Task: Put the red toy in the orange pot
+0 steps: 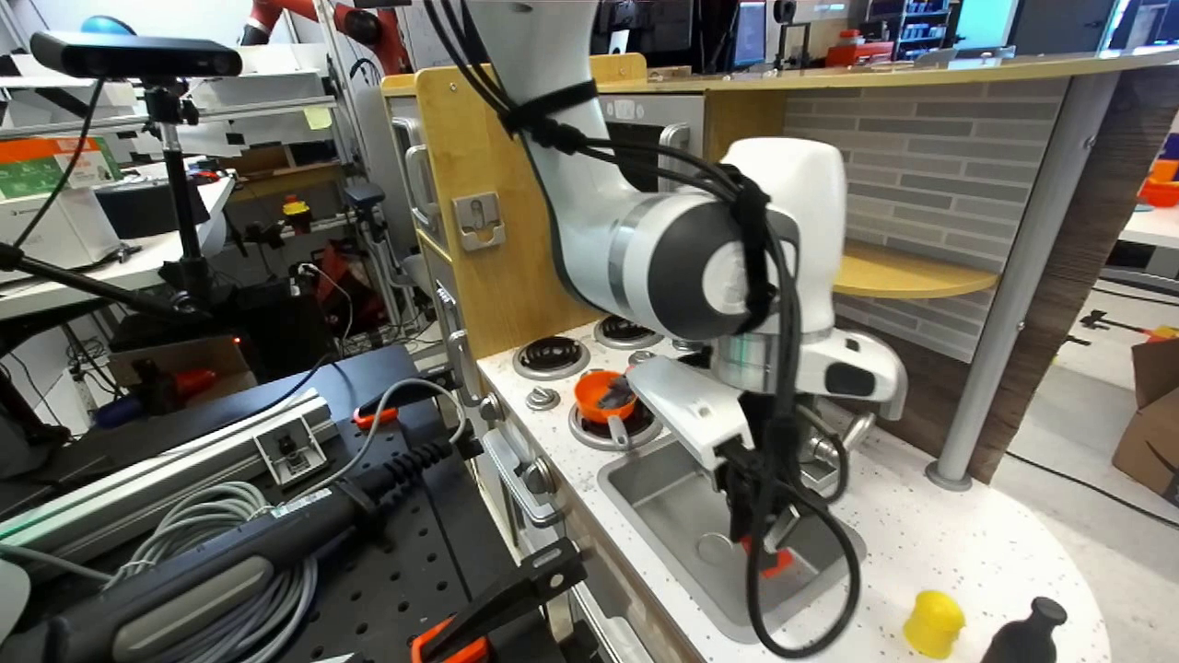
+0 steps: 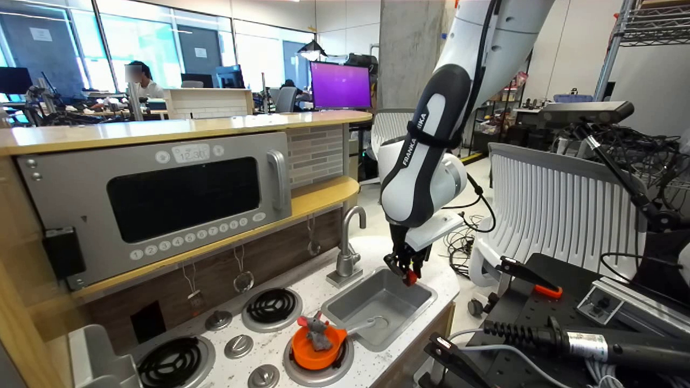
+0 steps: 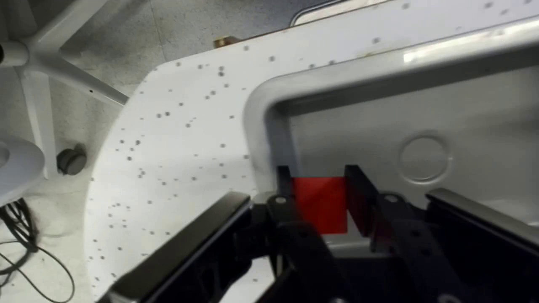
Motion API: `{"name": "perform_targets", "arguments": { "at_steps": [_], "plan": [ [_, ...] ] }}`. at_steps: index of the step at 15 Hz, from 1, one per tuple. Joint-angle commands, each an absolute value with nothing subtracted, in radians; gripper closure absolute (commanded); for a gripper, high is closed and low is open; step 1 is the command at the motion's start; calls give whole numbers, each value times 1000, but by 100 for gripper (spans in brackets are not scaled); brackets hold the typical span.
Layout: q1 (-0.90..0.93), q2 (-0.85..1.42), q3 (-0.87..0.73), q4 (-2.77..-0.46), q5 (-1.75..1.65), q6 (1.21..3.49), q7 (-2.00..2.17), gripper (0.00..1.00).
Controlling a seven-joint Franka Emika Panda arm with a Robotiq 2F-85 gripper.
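The red toy, a small red block [image 3: 322,206], is between my gripper's two fingers [image 3: 318,179] in the wrist view, and both fingers press on its sides. It also shows below the fingertips in both exterior views [image 1: 776,562] [image 2: 411,277]. My gripper [image 2: 404,268] holds it over the end of the grey sink away from the stove. The orange pot [image 2: 308,358] sits on a stove burner beside the sink. A grey mouse toy [image 2: 319,337] with pink ears is in the pot, whose handle points toward the sink. The pot [image 1: 589,396] is out of the wrist view.
The grey sink basin [image 2: 345,310] lies between the gripper and the pot. A faucet [image 2: 347,258] stands behind the sink. A yellow block [image 1: 934,624] and a black rounded object [image 1: 1027,635] stand on the counter. A shelf and microwave [image 2: 183,194] rise behind the stove.
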State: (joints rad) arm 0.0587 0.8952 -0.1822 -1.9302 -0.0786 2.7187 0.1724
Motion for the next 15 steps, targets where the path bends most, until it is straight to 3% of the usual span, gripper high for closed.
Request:
{"name": "perform_targets", "arguments": {
  "at_steps": [1, 7, 15],
  "plan": [
    [143, 748, -148, -2119, -100, 2791, 167, 90],
    [235, 644, -90, -2208, -95, 2767, 176, 90],
    [287, 651, 33, -2122, -76, 2742, 182, 90]
  ]
}}
